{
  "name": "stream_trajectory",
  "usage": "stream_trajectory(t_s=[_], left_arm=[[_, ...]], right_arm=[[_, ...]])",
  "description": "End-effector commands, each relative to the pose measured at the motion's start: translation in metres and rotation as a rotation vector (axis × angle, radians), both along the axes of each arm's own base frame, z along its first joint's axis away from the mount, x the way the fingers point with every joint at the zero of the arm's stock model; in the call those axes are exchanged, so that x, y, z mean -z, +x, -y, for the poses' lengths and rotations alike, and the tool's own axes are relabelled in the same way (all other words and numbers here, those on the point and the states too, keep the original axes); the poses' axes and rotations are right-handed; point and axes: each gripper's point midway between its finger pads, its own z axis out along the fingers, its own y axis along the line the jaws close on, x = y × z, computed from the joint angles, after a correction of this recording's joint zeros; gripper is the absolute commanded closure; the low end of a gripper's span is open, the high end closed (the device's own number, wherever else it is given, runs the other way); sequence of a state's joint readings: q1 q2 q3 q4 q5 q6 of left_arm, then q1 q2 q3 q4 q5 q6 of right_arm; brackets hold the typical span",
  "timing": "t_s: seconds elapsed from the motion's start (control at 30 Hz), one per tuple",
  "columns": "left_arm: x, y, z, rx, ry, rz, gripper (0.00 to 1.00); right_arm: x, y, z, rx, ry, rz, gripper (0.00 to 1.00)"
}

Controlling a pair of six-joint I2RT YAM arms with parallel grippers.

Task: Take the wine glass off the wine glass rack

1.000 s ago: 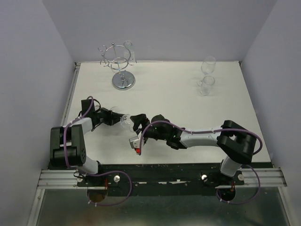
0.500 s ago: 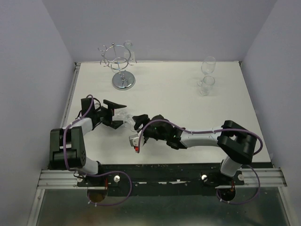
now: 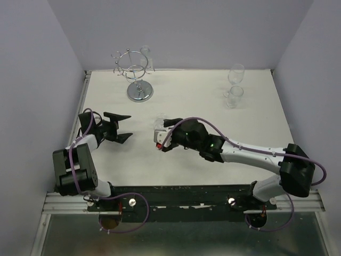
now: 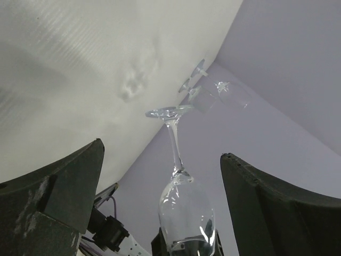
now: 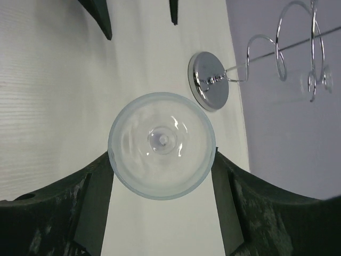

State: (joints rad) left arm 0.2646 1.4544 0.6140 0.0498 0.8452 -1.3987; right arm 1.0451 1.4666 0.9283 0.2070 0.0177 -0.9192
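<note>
The right fingers point(image 5: 95, 205) are gripping the wine glass point(image 5: 162, 144) by its bowl — one finger is pressing on each side of it in the right wrist view, and the stem is pointing straight away from that camera. The glass is sitting off the wine glass rack point(image 3: 139, 92) altogether: seen from above, it is being held over the middle of the bench point(image 3: 202, 106), nearer than the rack and to its right, well apart from it. The rack is standing upright at the far left corner of the bench on its round chrome base, and another clear glass point(image 3: 145, 53) is hanging at its top ring. The left fingers point(image 4: 58, 197) are spread wide with nothing between them, sitting to the left of the held glass and apart from it. Through the left wrist camera the glass is showing in the gap — bowl down in the black right fingers, thin stem and flat foot at the free end. Two more stemmed glasses point(image 3: 233, 97) are standing close together near the far right of the bench.
</note>
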Motion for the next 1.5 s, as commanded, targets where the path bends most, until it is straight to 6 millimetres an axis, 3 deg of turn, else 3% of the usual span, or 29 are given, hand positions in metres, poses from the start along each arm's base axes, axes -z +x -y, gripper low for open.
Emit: stream_trajectory(t_s=[0.0, 0.2, 0.47, 0.57, 1.1, 1.47], left_arm=[[-0.005, 0.002, -0.012, -0.038, 0.015, 0.005, 0.01], [-0.005, 0.003, -0.019, -0.042, 0.040, 0.018, 0.01], [0.013, -0.005, -0.035, -0.078, 0.049, -0.046, 0.01], [0.016, -0.007, -0.049, -0.102, 0.040, -0.053, 0.01], [0.034, -0.029, -0.063, -0.012, 0.168, -0.081, 0.01], [0.041, -0.033, -0.075, 0.007, 0.254, -0.084, 0.01]], right_arm=[[-0.038, 0.015, 0.017, 0.131, 0.097, -0.121, 0.50], [-0.043, 0.036, 0.034, 0.231, 0.155, -0.328, 0.55], [-0.047, 0.065, 0.058, 0.320, 0.244, -0.473, 0.56], [-0.050, 0.086, 0.074, 0.384, 0.294, -0.512, 0.57], [-0.061, 0.220, 0.180, 0.658, 0.478, -0.557, 0.61], [-0.054, 0.292, 0.223, 0.748, 0.559, -0.568, 0.61]])
